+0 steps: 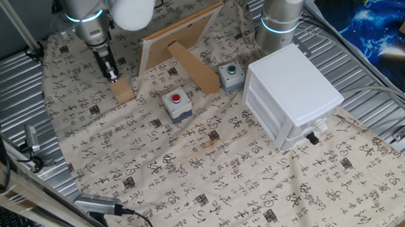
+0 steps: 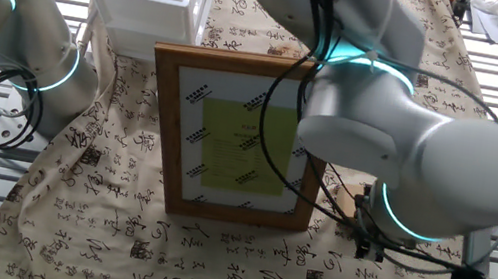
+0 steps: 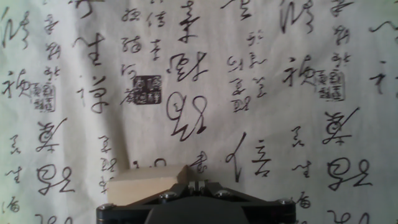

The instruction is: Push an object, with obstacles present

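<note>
The block (image 1: 122,91) sat on the cloth (image 1: 192,171) left of the frame (image 1: 176,40), my claw (image 1: 112,75) touching its far side, fingers together, gripping nothing. I judged a low, steady shove best, steering clear of the red-button box (image 1: 177,104).

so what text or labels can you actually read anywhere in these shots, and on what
Tablecloth: brush-style Chinese characters and square seal stamps all over, too cursive to read.
Sheet inside the wooden frame: rows of small print on white and yellow, too small and blurred to read.
Button boxes, white cabinet, wooden block: no lettering visible.
</note>
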You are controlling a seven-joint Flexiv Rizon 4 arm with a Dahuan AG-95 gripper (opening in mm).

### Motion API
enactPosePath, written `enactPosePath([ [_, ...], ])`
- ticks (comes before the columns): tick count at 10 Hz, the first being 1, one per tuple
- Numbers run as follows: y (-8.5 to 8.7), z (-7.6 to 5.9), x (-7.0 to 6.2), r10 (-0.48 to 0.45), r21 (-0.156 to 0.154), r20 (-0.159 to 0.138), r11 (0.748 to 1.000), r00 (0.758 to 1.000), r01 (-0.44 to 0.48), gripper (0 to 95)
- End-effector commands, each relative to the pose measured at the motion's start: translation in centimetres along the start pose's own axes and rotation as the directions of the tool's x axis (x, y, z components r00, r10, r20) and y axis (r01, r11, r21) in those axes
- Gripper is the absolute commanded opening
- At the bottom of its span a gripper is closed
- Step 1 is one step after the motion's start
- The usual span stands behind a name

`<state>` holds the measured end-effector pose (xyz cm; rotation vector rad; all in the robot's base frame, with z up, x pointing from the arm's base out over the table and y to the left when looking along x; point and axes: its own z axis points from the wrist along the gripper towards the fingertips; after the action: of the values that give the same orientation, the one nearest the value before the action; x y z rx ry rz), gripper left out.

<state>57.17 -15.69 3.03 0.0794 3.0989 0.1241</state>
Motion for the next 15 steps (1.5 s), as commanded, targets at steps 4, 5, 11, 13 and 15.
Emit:
enactPosePath([
  [4,0.7,0.1,0.3,0.006,-0.005,0.004,1.000,1.000,-0.006,0.0],
  [5,0.9,0.1,0.5,0.006,0.000,0.006,1.000,1.000,-0.006,0.0],
  [11,1.3,-0.1,0.7,0.003,0.013,0.016,1.000,1.000,-0.004,0.0],
  [13,1.4,-0.3,0.7,0.003,0.012,0.015,1.000,1.000,-0.003,0.0],
  [15,1.5,-0.7,0.7,0.004,0.008,0.014,1.000,1.000,-0.004,0.0],
])
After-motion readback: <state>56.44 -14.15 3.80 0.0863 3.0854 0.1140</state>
